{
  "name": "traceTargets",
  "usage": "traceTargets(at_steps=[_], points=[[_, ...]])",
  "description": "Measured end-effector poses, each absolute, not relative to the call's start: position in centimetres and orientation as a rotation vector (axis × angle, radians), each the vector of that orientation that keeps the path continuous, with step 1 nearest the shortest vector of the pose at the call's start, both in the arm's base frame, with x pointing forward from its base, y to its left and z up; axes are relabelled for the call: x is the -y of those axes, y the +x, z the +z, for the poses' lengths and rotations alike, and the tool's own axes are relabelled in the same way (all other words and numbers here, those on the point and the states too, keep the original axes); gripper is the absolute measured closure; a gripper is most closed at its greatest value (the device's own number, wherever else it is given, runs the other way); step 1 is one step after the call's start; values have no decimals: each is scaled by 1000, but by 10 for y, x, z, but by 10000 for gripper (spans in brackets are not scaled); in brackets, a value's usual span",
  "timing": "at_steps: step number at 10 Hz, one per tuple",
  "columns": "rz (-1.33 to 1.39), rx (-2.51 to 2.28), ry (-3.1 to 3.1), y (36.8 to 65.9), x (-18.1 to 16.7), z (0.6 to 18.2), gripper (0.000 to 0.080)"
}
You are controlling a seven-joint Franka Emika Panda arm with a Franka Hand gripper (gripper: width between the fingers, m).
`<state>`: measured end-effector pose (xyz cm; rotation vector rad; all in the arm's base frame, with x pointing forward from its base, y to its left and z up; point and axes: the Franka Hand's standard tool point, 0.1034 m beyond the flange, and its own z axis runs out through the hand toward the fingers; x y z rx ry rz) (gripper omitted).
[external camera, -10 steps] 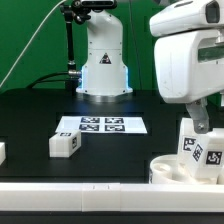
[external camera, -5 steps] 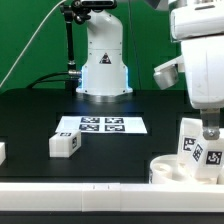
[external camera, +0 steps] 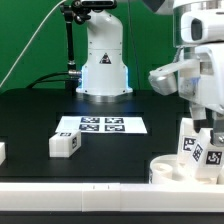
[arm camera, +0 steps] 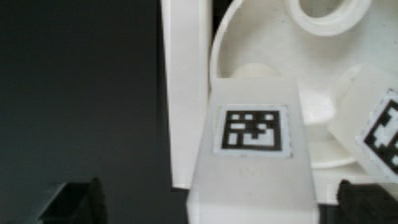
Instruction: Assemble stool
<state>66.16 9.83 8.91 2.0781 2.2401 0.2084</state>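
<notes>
The white stool seat [external camera: 175, 169] lies at the exterior view's lower right, with tagged legs [external camera: 193, 143] standing upright on it. My gripper [external camera: 204, 126] hangs right over these legs. In the wrist view my gripper [arm camera: 217, 205] is open, its dark fingers [arm camera: 71, 205] on either side of a tagged leg [arm camera: 253, 130] with gaps to both. The seat [arm camera: 338, 45], with a round hole, lies past that leg. A loose leg [external camera: 65, 144] lies on the black table at the exterior view's left, and another [external camera: 2, 152] sits at the left edge.
The marker board [external camera: 100, 125] lies flat mid-table. The arm's white base [external camera: 104, 65] stands behind it. A long white rail [external camera: 70, 187] runs along the table's front edge. A dark pole [external camera: 68, 45] stands beside the base.
My gripper has come down over the upright legs on the seat. The loose legs have not moved.
</notes>
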Motion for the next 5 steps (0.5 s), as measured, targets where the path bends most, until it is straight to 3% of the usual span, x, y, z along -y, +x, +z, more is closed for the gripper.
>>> traceTargets(at_steps=[2, 3, 4, 5], points=[[187, -2289, 2014, 660, -98, 84, 151], [186, -2287, 2017, 660, -97, 84, 235], [184, -2287, 2019, 659, -96, 83, 235], [177, -2288, 2022, 658, -95, 83, 433]])
